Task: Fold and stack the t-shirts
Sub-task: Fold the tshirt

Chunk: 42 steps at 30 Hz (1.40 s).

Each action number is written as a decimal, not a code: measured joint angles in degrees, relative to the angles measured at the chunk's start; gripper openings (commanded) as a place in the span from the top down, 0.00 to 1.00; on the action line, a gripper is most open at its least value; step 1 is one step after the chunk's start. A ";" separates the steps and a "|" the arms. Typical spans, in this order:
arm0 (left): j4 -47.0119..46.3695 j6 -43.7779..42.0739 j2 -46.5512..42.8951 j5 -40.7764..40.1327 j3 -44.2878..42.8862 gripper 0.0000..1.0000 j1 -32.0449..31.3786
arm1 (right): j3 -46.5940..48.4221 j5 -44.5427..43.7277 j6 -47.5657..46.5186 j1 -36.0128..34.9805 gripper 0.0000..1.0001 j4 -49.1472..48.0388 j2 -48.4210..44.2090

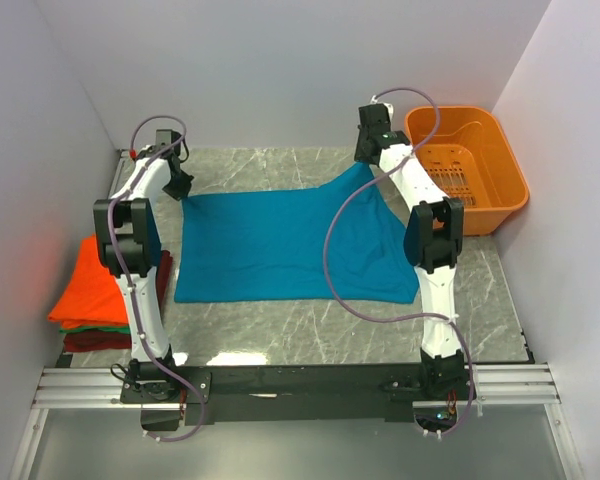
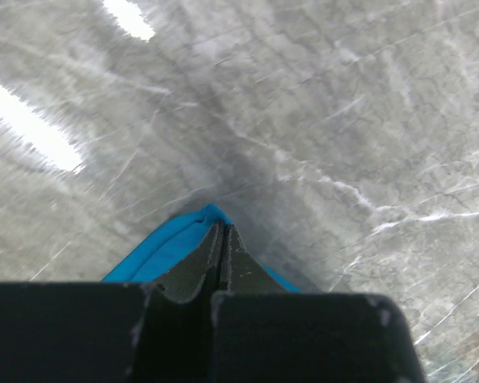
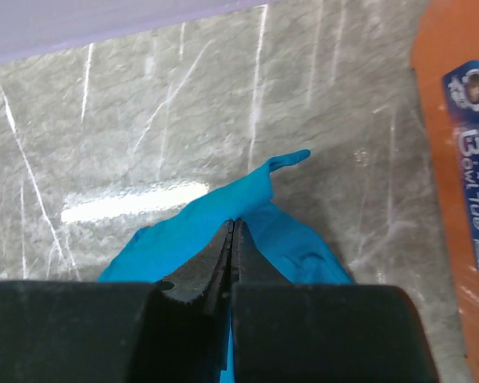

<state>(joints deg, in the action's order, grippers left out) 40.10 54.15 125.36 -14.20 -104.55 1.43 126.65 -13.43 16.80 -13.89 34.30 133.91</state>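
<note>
My left tool (image 2: 222,233) pinches the far-left corner of the teal t-shirt (image 1: 280,245), right tool (image 3: 233,226) the far-right; cloth lies nearward of both, long axis crosswise.

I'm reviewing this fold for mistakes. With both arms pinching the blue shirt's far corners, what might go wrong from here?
The left fingers pinch only a thin tip of the blue shirt, so it may slip free. The right fingers seem to hold their corner higher, which could skew the fold. They also work close to the basket and might bump it.
</note>
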 measured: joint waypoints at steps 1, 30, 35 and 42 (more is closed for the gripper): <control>-0.02 -0.24 0.35 0.22 -0.50 0.99 0.02 | 0.00 -0.24 -0.20 0.09 1.00 0.00 -0.13; -6.27 1.66 -14.23 3.78 20.81 0.99 0.04 | -43.95 -3.65 7.82 -0.35 1.00 -3.56 -30.93; -7.15 2.71 -18.34 3.80 24.59 0.99 0.04 | -48.83 -3.65 9.11 -0.61 1.00 -3.91 -35.15; -7.76 3.65 -21.51 3.85 28.15 0.99 0.04 | -52.72 -4.15 9.66 -1.75 1.00 -4.28 -39.08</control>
<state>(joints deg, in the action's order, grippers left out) 32.34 57.80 103.85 -10.35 -76.40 1.48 73.93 -17.58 26.46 -15.64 30.02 94.83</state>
